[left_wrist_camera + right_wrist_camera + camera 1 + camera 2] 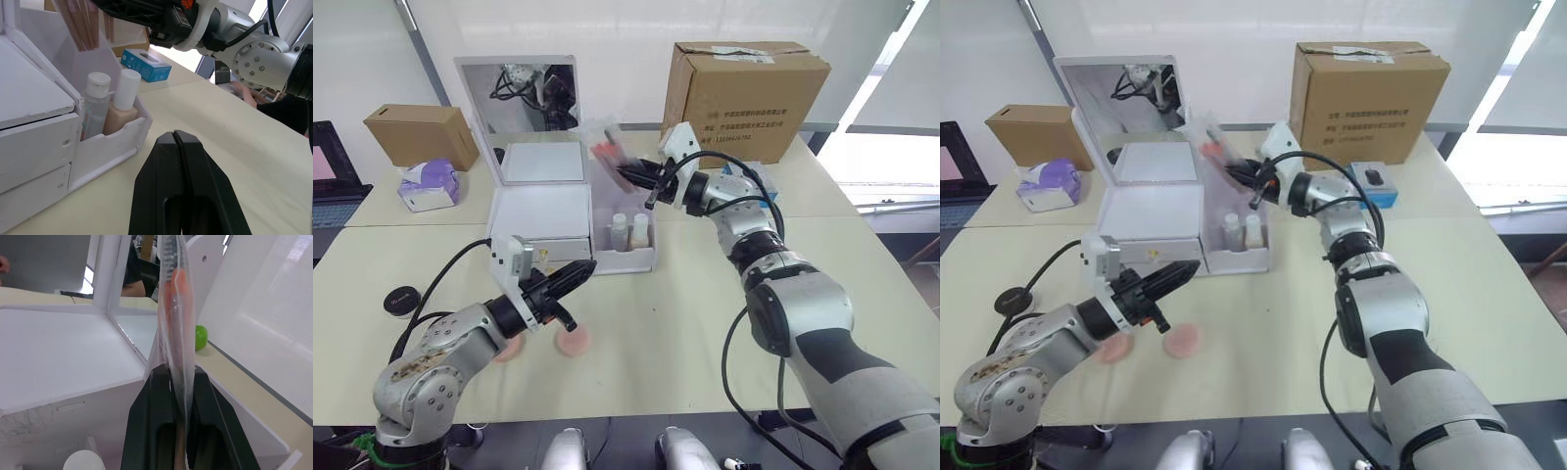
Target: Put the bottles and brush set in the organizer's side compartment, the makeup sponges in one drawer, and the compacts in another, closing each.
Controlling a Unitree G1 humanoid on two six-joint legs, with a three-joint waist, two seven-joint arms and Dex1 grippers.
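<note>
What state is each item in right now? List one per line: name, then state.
brush set: held in the right gripper above the side compartment
bottles: upright inside the side compartment
makeup sponges: lying on the table
drawers: closed
mirror lid: raised
left gripper: shut, empty

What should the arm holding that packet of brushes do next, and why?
Probably lower it and let go: the right gripper pinches the brush set just above the side compartment, where two bottles already stand.
</note>
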